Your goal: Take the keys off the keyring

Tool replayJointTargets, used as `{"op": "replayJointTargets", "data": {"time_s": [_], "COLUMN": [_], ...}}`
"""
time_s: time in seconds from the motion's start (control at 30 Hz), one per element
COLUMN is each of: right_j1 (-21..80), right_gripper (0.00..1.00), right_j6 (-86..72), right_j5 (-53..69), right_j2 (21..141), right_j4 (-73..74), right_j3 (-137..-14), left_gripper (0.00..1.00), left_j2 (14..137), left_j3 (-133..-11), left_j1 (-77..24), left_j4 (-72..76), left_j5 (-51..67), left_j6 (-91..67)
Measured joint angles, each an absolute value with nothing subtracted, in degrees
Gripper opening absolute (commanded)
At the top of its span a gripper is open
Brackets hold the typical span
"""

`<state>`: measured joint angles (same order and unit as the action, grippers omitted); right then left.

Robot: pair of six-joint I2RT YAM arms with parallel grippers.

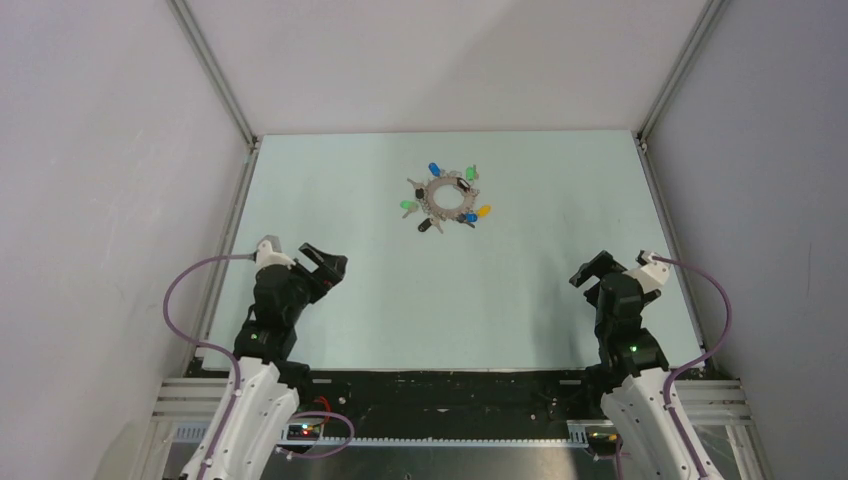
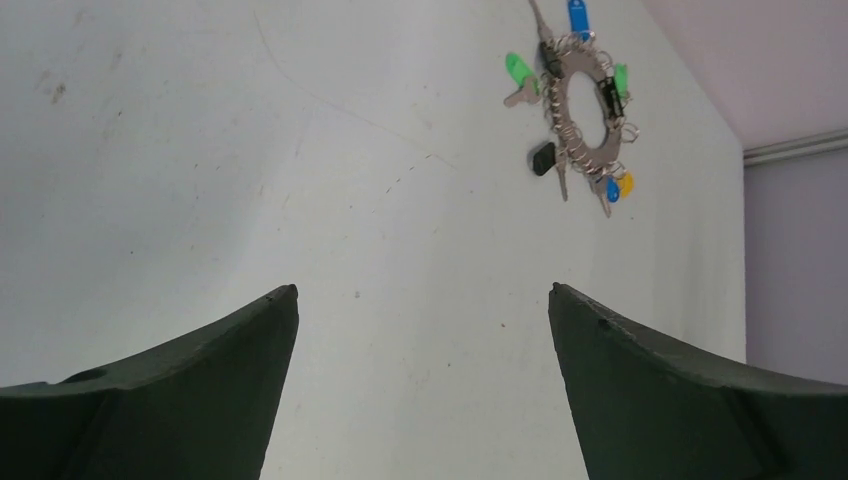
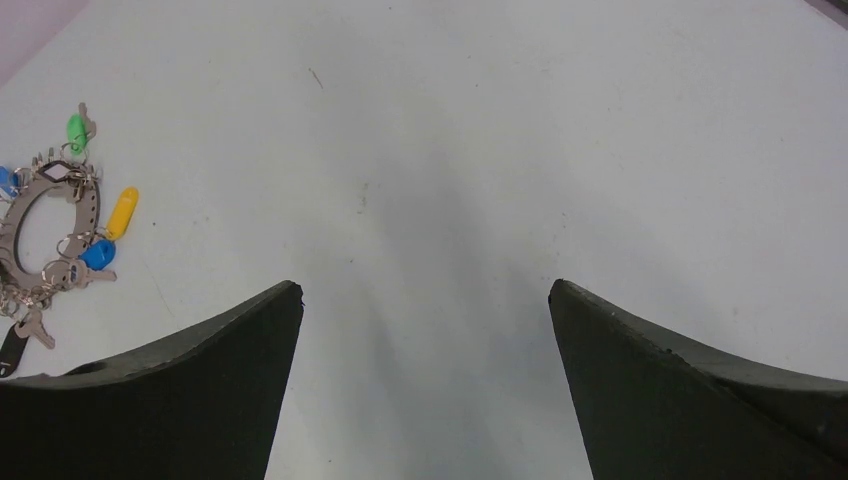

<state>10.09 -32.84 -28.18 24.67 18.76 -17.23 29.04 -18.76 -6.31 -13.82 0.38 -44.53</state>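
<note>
The keyring (image 1: pixel 432 192), a grey metal ring, lies flat on the table at the far centre. Several keys (image 1: pixel 434 169) with blue, green, yellow and black heads fan out around it, all still attached. The keyring also shows at the top right of the left wrist view (image 2: pixel 575 62), with a green-headed key (image 2: pixel 517 70) beside it. It shows at the left edge of the right wrist view (image 3: pixel 90 205), with a yellow-headed key (image 3: pixel 122 212). My left gripper (image 1: pixel 328 262) (image 2: pixel 423 290) is open and empty, near left of the ring. My right gripper (image 1: pixel 593 268) (image 3: pixel 425 285) is open and empty, near right.
The pale table (image 1: pixel 540 300) is enclosed by grey walls with aluminium frame rails (image 1: pixel 215 75) at the left and right. Purple cables (image 1: pixel 180 285) loop beside each arm. A black strip and rail run along the near edge (image 1: pixel 440 385).
</note>
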Motion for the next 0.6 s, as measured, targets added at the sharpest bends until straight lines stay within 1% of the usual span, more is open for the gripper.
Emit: {"op": "replayJointTargets", "data": {"time_s": [0.3, 0.47, 0.53, 0.6], "right_j1": [10.0, 10.0, 9.8, 9.5], "right_gripper": [1.0, 1.0, 1.0, 1.0], "right_j6": [-35.1, -36.4, -36.5, -36.4], "right_j5": [-28.6, -30.0, -30.3, -30.2], "right_j2": [23.8, 23.8, 23.8, 24.0], "right_j4": [19.6, 19.9, 19.9, 19.9], "right_j3": [-16.8, -16.8, -16.8, -16.8], "left_gripper": [0.98, 0.98, 0.98, 0.98], "left_j2": [36.1, 36.1, 35.1, 35.2], "left_j3": [-21.6, -22.4, -22.8, -24.6], "left_j1": [-6.3, -6.6, -8.3, -13.1], "left_j4": [-14.1, -14.1, -14.2, -14.2], "left_j5": [1.9, 2.9, 2.9, 1.7], "left_j6": [-43.8, -41.3, -41.1, -40.2]}}
